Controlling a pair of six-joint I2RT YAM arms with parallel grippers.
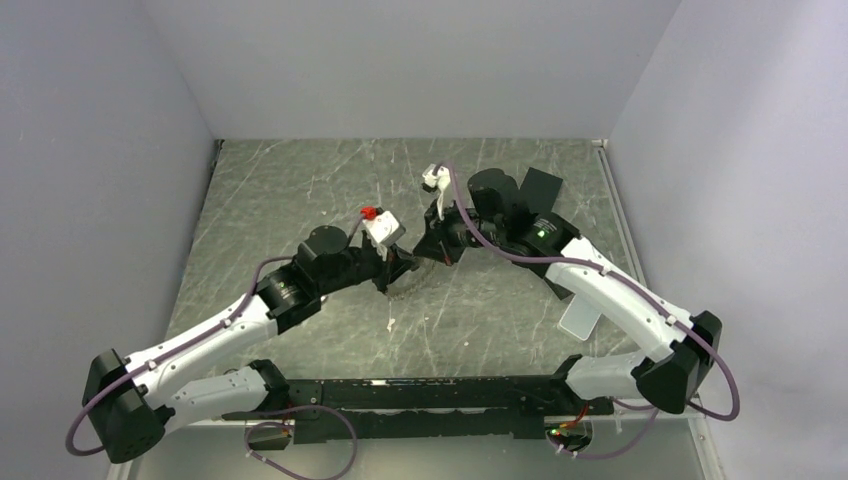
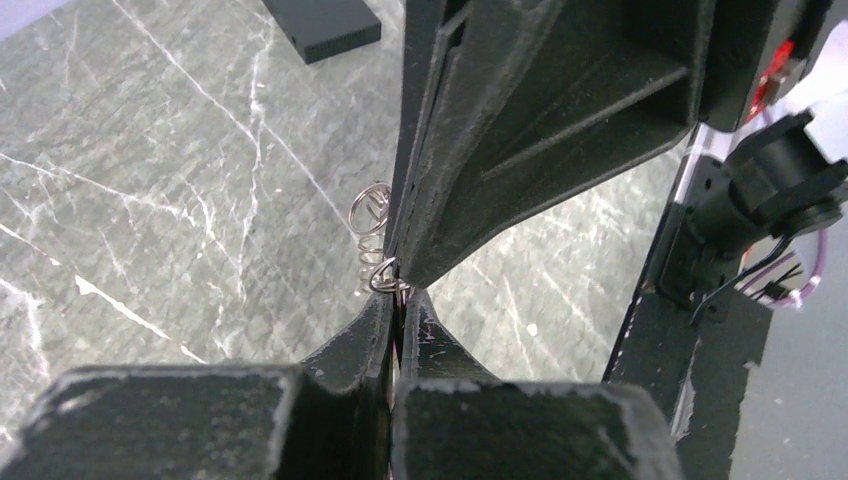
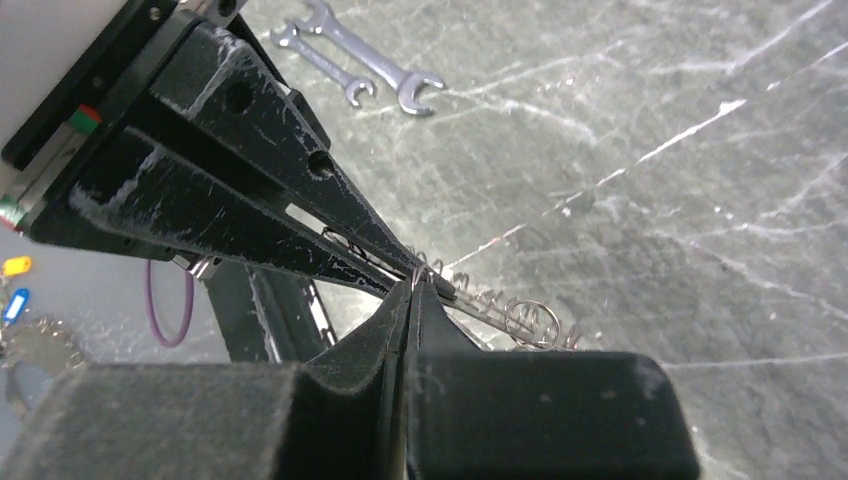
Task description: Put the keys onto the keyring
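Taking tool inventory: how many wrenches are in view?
2. The smaller wrench lies beside the larger wrench on the table, in the right wrist view; more may be hidden.

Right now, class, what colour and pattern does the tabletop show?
The tabletop is dark grey-green, stone-like, with thin white veins; it shows best in the right wrist view.

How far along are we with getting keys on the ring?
Done: a long thin coil spring is gripped, pinched where the shut left gripper and right gripper meet tip to tip. In hand: only the spring; nothing looks threaded on it. Left: the small items with yellow and blue tags, seemingly the keys, lie loose and must each be picked up and worked on.
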